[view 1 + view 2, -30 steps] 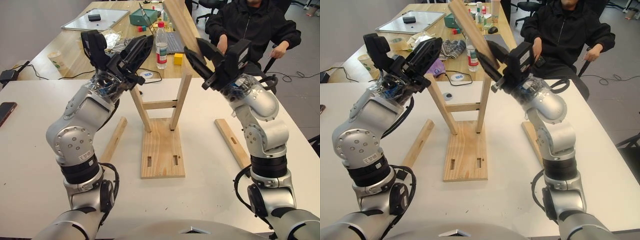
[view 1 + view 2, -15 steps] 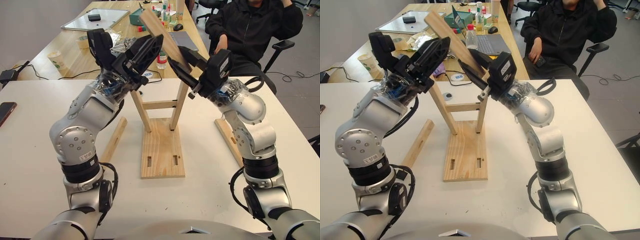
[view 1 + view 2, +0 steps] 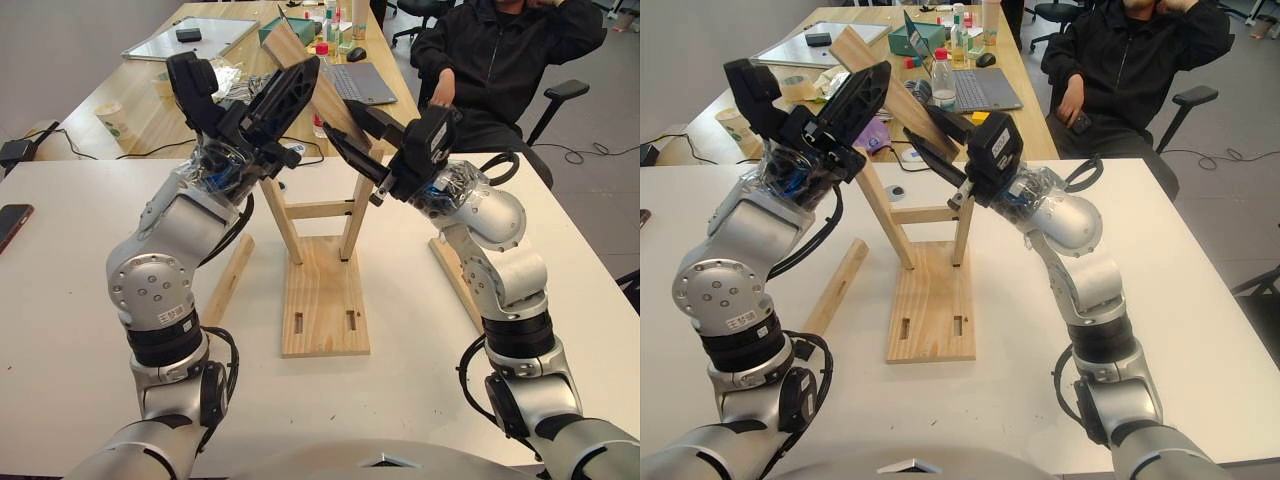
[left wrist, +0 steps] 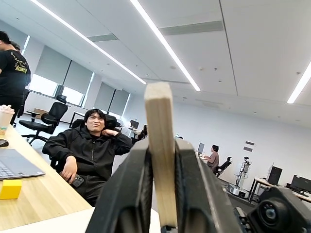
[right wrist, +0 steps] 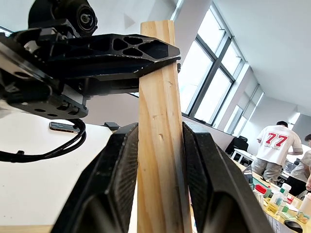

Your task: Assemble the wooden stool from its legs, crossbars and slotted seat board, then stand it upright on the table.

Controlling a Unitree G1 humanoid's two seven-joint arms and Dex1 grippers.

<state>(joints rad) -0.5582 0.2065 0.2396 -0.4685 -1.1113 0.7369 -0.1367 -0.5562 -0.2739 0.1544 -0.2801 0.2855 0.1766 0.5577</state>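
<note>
Left pincer and right pincer both grip the pale wooden bar; next the right lets go, leaving the bar to the left alone.

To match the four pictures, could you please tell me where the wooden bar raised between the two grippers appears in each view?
Left eye: the raised wooden bar slants at upper centre.
Right eye: slanting, upper left of centre.
Left wrist: upright at centre.
Right wrist: upright at centre.
Shared landmark: the left gripper clamped on it.
</note>
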